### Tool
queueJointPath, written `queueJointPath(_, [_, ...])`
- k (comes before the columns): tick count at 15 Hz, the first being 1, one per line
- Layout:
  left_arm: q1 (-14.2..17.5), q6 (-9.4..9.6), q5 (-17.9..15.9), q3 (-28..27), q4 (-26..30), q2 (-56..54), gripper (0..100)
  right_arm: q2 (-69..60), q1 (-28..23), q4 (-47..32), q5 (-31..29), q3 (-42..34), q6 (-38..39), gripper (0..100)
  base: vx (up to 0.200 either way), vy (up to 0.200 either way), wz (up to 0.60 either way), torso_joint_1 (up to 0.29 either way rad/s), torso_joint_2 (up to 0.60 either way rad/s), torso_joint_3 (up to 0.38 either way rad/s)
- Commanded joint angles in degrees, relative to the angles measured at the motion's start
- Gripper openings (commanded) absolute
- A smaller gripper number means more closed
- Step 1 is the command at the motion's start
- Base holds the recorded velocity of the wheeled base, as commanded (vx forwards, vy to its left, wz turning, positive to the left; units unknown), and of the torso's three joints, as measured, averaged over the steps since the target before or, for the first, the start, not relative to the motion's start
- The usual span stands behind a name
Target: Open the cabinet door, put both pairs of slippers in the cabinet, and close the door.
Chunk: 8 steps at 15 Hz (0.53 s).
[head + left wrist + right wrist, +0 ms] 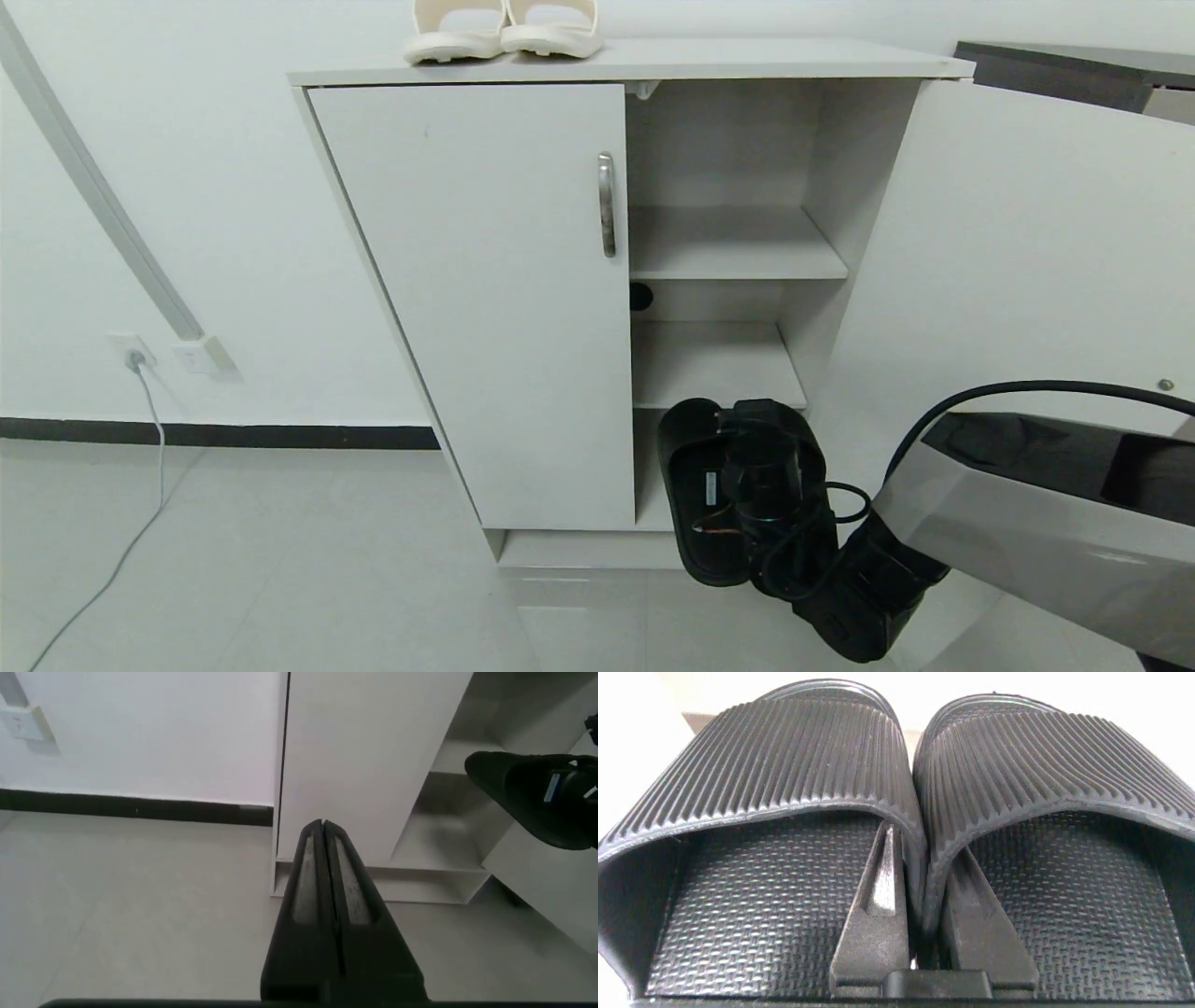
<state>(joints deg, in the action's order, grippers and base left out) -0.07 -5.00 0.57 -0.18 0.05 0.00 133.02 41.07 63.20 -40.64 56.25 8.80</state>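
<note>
Black ribbed slippers (pixel 785 803), side by side, have their adjoining walls clamped between the right pincer's (pixel 922 859) narrow-set fingers, as its wrist view shows. From the head, that low, outstretched arm holds them just before the open cabinet (pixel 467 299). Cream slippers (pixel 504 33) rest far above, on its top. Left pincer (pixel 322 833), closed and empty, points toward the cabinet's base.

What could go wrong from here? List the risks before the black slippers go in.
1. The right hand pinches the black slippers only by their touching inner walls, one finger inside each, so either slipper could slide out.
2. They hang close under the lower shelf, beside the closed left door, and may catch on either going in.
</note>
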Motion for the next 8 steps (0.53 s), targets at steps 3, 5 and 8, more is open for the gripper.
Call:
queueJointPath(3, [-0.01, -0.01, 0.04, 0.01, -0.05, 0.09, 0, -0.05, 0.06, 2.19, 0.83, 0.09, -0.45, 0, 0.0, 0.0, 0.0, 0.002, 0.0, -0.196])
queueJointPath(5, [-0.01, -0.01, 0.04, 0.01, -0.05, 0.09, 0, -0.13, 0.06, 4.39, 0.74, 0.53, -1.59, 0, 0.0, 0.0, 0.0, 0.005, 0.0, -0.195])
queueJointPath(8, [-0.01, -0.1, 0.13, 0.01, -0.05, 0.09, 0, 0.83, 0.15, 11.69, 0.83, 0.18, -5.99, 0, 0.0, 0.0, 0.0, 0.004, 0.0, -0.165])
